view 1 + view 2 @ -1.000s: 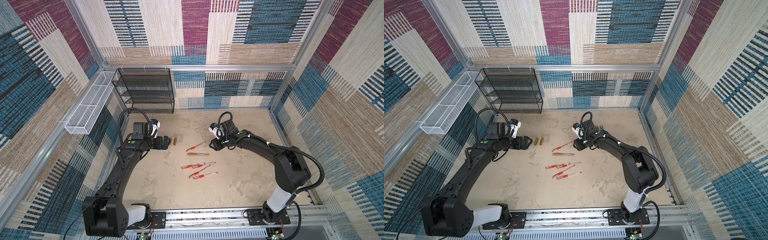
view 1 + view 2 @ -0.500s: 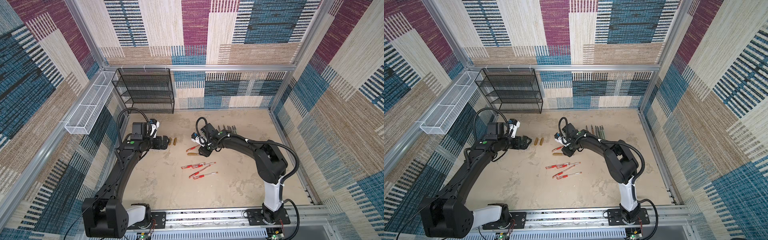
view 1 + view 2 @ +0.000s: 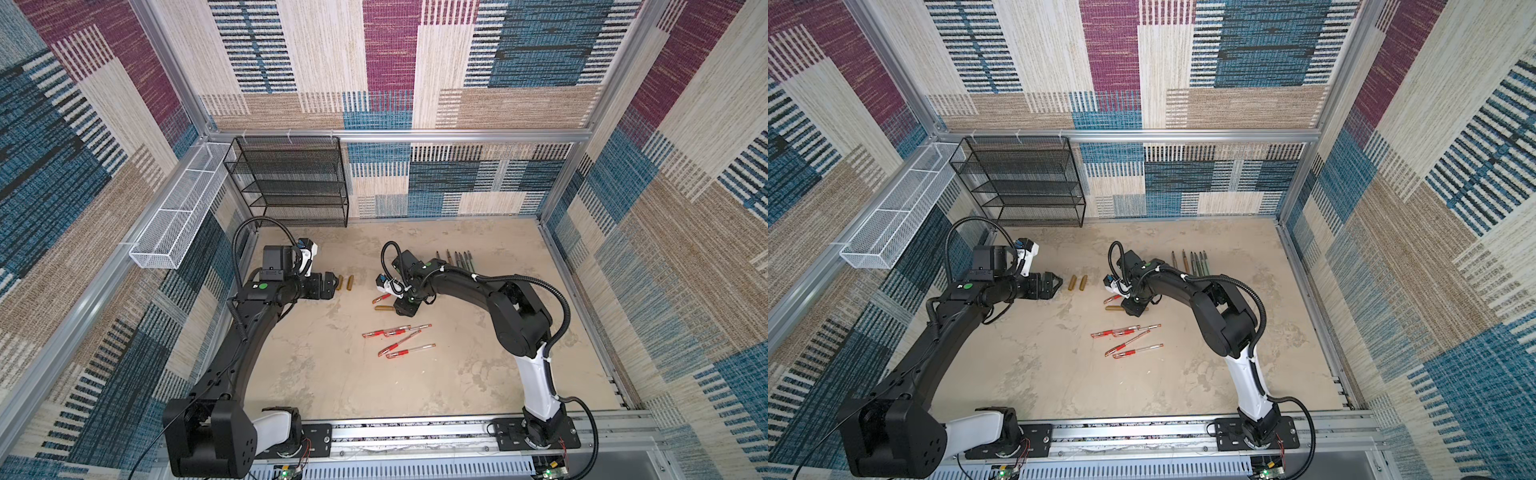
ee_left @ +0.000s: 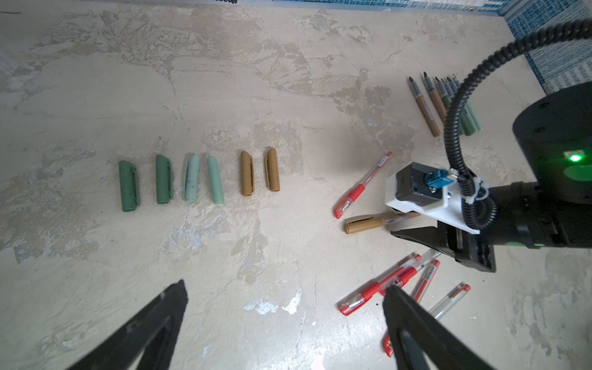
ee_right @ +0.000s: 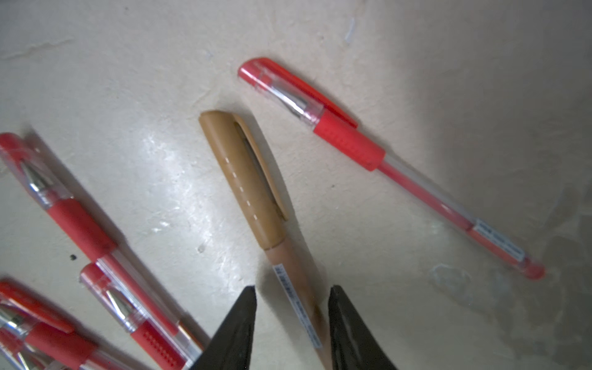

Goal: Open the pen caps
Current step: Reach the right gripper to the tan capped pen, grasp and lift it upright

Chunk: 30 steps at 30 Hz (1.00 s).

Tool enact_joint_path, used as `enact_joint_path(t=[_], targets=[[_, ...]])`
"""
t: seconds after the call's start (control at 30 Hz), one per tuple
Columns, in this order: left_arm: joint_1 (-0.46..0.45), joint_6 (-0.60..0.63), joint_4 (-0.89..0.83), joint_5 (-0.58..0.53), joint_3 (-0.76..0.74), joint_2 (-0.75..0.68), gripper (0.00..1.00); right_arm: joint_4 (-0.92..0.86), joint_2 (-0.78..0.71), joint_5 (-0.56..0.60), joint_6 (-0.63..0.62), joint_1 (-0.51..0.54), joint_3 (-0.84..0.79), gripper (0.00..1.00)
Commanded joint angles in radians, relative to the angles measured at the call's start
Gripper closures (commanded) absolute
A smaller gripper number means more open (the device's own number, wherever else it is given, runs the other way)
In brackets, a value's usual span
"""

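The beige mottled surface [image 3: 332,386] is filling the lower middle of both top views. A black mesh rack [image 3: 291,183] is standing at its upper left, and a white wire basket [image 3: 178,220] is hanging on the wall left of the rack.

The left arm [image 3: 249,328] is reaching in from the lower left. Its left claw [image 4: 285,285] is hovering with its jaws wide apart and nothing between them. The right arm [image 3: 519,316] is bending in from the lower right. Its right claw [image 5: 293,288] is pointing down at centre frame, its jaws standing apart on either side of the barrel of a gold pen [image 3: 384,308], with a gap showing on one side.

Four red pens [image 3: 399,340] are lying in a loose cluster below centre and a fifth red pen [image 3: 381,298] is lying just above the gold pen. A row of uncapped pen bodies [image 3: 457,259] is lying right of centre.

The gold pen is wearing its gold cap [image 5: 243,173]. Six removed pen caps [image 4: 198,177], four green and two gold, are lying side by side, apart from one another. In a top view only the two gold ones [image 3: 345,282] are showing, just right of the left claw.
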Motion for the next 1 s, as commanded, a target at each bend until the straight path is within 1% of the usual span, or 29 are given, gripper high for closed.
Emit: enact_joint_path(t=[0.0,0.1,0.17,0.27,0.47,0.63,0.77,0.9,0.97], targets=[[0.002,-0.023,0.017,0.012,0.0,-0.002,0.01,-0.007,0.002,-0.019,-0.018,0.005,-0.008,0.65],[0.003,-0.023,0.019,0.012,-0.003,-0.002,0.01,-0.008,-0.001,-0.029,-0.026,0.008,-0.019,0.74],[0.004,-0.023,0.019,0.014,-0.004,-0.003,0.01,-0.006,-0.004,-0.035,-0.027,0.01,-0.028,0.77],[0.004,-0.023,0.019,0.013,-0.004,-0.004,0.01,-0.007,-0.013,-0.037,-0.043,0.017,-0.048,0.81],[0.004,-0.027,0.022,0.015,-0.006,-0.001,0.01,-0.004,-0.053,-0.058,-0.068,0.029,-0.089,0.85],[0.005,-0.031,0.024,0.021,-0.003,0.001,0.01,0.001,-0.084,-0.064,-0.059,0.029,-0.071,0.9],[0.008,-0.037,0.023,0.07,0.001,-0.003,0.01,0.041,-0.119,-0.089,-0.02,0.032,-0.061,0.92],[0.013,-0.077,0.033,0.137,0.006,-0.003,0.01,0.179,-0.201,-0.169,0.072,0.033,-0.109,0.92],[0.015,-0.106,0.043,0.171,0.006,0.001,0.01,0.27,-0.249,-0.204,0.143,0.034,-0.148,0.92]])
